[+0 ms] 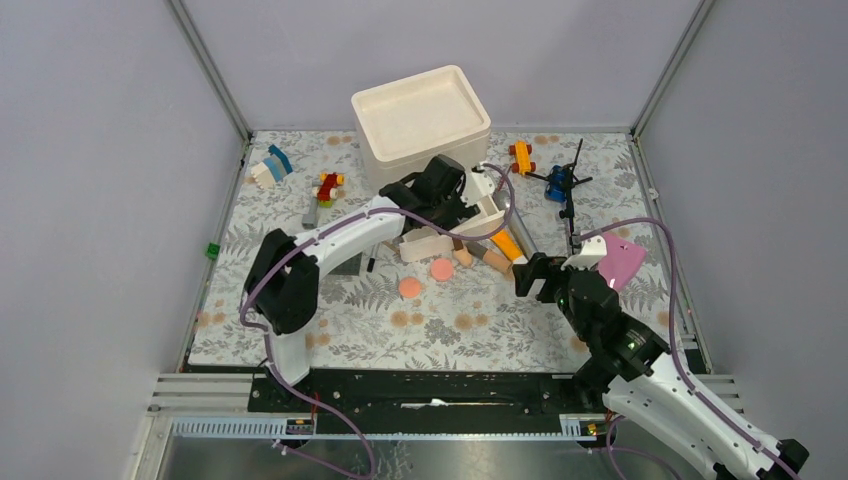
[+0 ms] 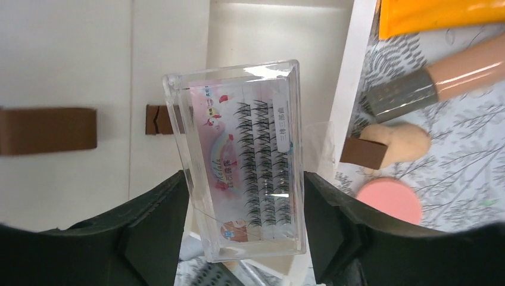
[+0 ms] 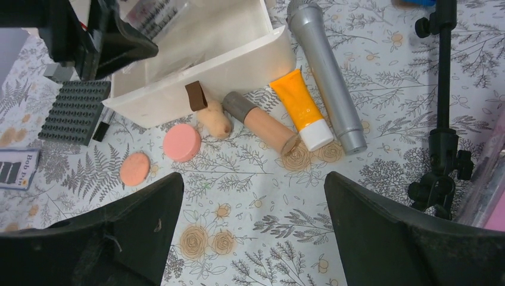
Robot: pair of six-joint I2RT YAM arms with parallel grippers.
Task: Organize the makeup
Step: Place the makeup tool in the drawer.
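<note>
My left gripper (image 2: 244,179) is shut on a clear eyelash box (image 2: 241,137) and holds it over the white organizer tray (image 2: 83,71); it also shows in the top view (image 1: 468,200). Beside the tray on the floral cloth lie an orange tube (image 3: 301,107), a silver-grey tube (image 3: 326,71), a dark-capped beige tube (image 3: 259,122), a beige sponge (image 3: 211,116) and two salmon-pink discs (image 3: 181,142) (image 3: 135,168). My right gripper (image 3: 253,182) is open and empty above the cloth just in front of them, and shows in the top view (image 1: 525,275).
A large white box (image 1: 420,120) stands at the back. Brick toys (image 1: 272,167) (image 1: 328,186), an orange toy car (image 1: 521,156) and a blue toy (image 1: 556,182) lie around it. A black stand (image 3: 443,119), a pink item (image 1: 622,262) and a black brick plate (image 3: 74,110) are nearby.
</note>
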